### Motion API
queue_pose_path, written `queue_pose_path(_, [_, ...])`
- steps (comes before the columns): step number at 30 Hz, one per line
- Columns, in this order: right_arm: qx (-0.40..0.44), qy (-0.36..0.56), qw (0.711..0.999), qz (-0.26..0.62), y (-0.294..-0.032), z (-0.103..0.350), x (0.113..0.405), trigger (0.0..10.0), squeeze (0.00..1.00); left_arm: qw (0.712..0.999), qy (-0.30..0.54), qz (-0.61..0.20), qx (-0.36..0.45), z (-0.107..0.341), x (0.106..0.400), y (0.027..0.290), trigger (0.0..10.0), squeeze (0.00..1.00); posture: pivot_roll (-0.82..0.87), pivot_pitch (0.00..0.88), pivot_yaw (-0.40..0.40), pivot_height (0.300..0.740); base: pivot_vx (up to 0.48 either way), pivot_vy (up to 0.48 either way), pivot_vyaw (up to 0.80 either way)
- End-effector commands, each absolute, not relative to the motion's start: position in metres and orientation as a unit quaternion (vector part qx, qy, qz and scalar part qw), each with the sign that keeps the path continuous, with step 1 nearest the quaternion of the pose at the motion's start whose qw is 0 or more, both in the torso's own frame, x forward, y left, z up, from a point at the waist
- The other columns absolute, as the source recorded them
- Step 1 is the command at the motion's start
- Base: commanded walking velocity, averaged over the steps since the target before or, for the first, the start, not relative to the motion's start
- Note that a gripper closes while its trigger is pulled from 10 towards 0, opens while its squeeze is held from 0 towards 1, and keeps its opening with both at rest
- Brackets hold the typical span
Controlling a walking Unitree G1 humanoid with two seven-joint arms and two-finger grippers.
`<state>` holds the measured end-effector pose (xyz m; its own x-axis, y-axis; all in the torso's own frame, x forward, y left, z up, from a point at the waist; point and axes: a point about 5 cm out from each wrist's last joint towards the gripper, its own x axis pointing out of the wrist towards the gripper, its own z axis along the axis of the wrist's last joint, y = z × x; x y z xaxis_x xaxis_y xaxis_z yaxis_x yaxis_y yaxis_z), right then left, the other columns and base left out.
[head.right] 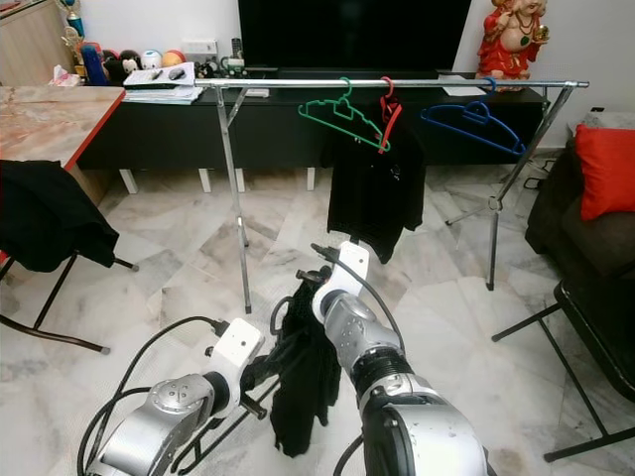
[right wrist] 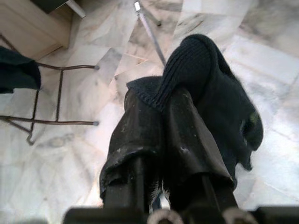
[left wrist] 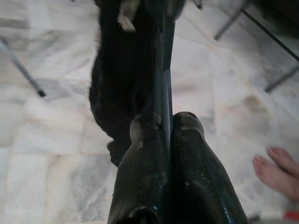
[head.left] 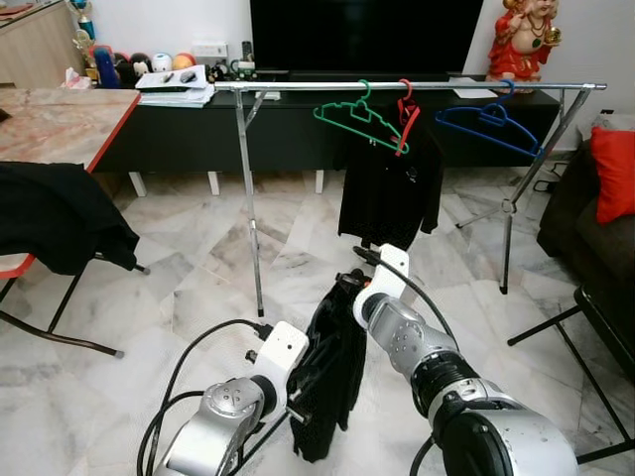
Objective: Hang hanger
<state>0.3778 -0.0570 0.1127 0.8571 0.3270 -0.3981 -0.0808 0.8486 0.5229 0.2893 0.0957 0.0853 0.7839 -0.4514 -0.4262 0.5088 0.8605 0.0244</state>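
Observation:
A black knitted garment (head.left: 327, 367) hangs low over the floor between my two grippers. In the left wrist view my left gripper (left wrist: 163, 125) is shut on a thin dark hanger bar (left wrist: 164, 56) that runs into the cloth. My right gripper (right wrist: 156, 100) is shut on the garment's ribbed collar (right wrist: 187, 60), at the top of the garment (head.left: 349, 288). Beyond stands the clothes rack (head.left: 397, 87), carrying a green hanger (head.left: 357, 117), a red hanger (head.left: 405, 111) with a black top (head.left: 387, 193), and a blue hanger (head.left: 491, 124).
A red-edged table (head.left: 60, 124) with dark cloth (head.left: 55, 213) draped over it stands to the left. A dark sofa with a red cushion (head.left: 615, 174) and a black frame (head.left: 595, 327) are on the right. A person's bare foot (left wrist: 275, 170) rests on the marble floor.

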Motion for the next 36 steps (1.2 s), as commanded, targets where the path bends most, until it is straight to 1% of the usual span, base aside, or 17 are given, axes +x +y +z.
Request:
queue_pose_path(1, [0.265, 0.237, 0.926, 0.127, -0.05, 0.12, 0.379, 10.0, 0.0, 0.955, 0.17, -0.238, 0.057, 0.098, 0.299, 0.097, 10.0, 0.0, 0.14, 0.047, -0.063, 0.74, 0.0, 0.0, 0.0])
queue_pose_path(4, [0.269, 0.257, 0.917, 0.143, -0.041, 0.109, 0.371, 10.0, 0.0, 0.961, 0.135, -0.239, 0.038, 0.11, 0.304, 0.096, 10.0, 0.0, 0.14, 0.043, -0.062, 0.74, 0.0, 0.0, 0.0])
queue_pose_path(6, [0.267, 0.268, 0.915, 0.139, -0.038, 0.102, 0.366, 10.0, 0.0, 0.965, 0.124, -0.225, 0.045, 0.113, 0.306, 0.097, 10.0, 0.0, 0.14, 0.04, -0.061, 0.74, 0.0, 0.0, 0.0])
queue_pose_path(10, [0.28, 0.274, 0.908, 0.146, -0.031, 0.1, 0.362, 10.0, 0.0, 0.969, 0.135, -0.199, 0.062, 0.11, 0.309, 0.103, 10.0, 0.0, 0.14, 0.039, -0.061, 0.74, 0.0, 0.0, 0.0])
queue_pose_path(13, [0.285, 0.275, 0.906, 0.151, -0.028, 0.101, 0.361, 10.0, 0.0, 0.967, 0.145, -0.2, 0.062, 0.107, 0.308, 0.104, 10.0, 0.0, 0.14, 0.038, -0.061, 0.74, 0.0, 0.0, 0.0])
queue_pose_path(16, [0.291, 0.265, 0.909, 0.138, -0.031, 0.105, 0.365, 10.0, 0.0, 0.951, 0.191, -0.232, 0.069, 0.095, 0.301, 0.102, 10.0, 0.0, 0.14, 0.037, -0.061, 0.74, 0.0, 0.0, 0.0])
queue_pose_path(17, [0.293, 0.259, 0.911, 0.132, -0.033, 0.108, 0.368, 10.0, 0.0, 0.944, 0.205, -0.245, 0.085, 0.09, 0.298, 0.102, 10.0, 0.0, 0.14, 0.036, -0.061, 0.74, 0.0, 0.0, 0.0])
queue_pose_path(19, [0.294, 0.249, 0.914, 0.124, -0.037, 0.114, 0.372, 10.0, 0.0, 0.939, 0.213, -0.249, 0.102, 0.085, 0.295, 0.103, 10.0, 0.0, 0.14, 0.036, -0.06, 0.74, 0.0, 0.0, 0.0])
queue_pose_path(23, [0.295, 0.226, 0.921, 0.12, -0.045, 0.129, 0.381, 10.0, 0.0, 0.946, 0.214, -0.228, 0.085, 0.084, 0.296, 0.105, 10.0, 0.0, 0.14, 0.039, -0.063, 0.74, 0.0, 0.0, 0.0])
queue_pose_path(26, [0.296, 0.223, 0.921, 0.119, -0.045, 0.132, 0.382, 10.0, 0.0, 0.947, 0.212, -0.223, 0.089, 0.084, 0.298, 0.106, 10.0, 0.0, 0.14, 0.041, -0.064, 0.74, 0.0, 0.0, 0.0])
queue_pose_path(30, [0.297, 0.224, 0.921, 0.12, -0.044, 0.131, 0.381, 10.0, 0.0, 0.949, 0.21, -0.217, 0.09, 0.085, 0.299, 0.106, 10.0, 0.0, 0.14, 0.042, -0.064, 0.74, 0.0, 0.0, 0.0])
queue_pose_path(32, [0.297, 0.23, 0.919, 0.121, -0.041, 0.127, 0.379, 10.0, 0.0, 0.951, 0.206, -0.207, 0.104, 0.087, 0.3, 0.109, 10.0, 0.0, 0.14, 0.045, -0.063, 0.74, 0.0, 0.0, 0.0])
queue_pose_path(36, [0.284, 0.237, 0.921, 0.123, -0.04, 0.121, 0.376, 10.0, 0.0, 0.949, 0.211, -0.211, 0.105, 0.086, 0.3, 0.111, 10.0, 0.0, 0.14, 0.046, -0.065, 0.74, 0.0, 0.0, 0.0])
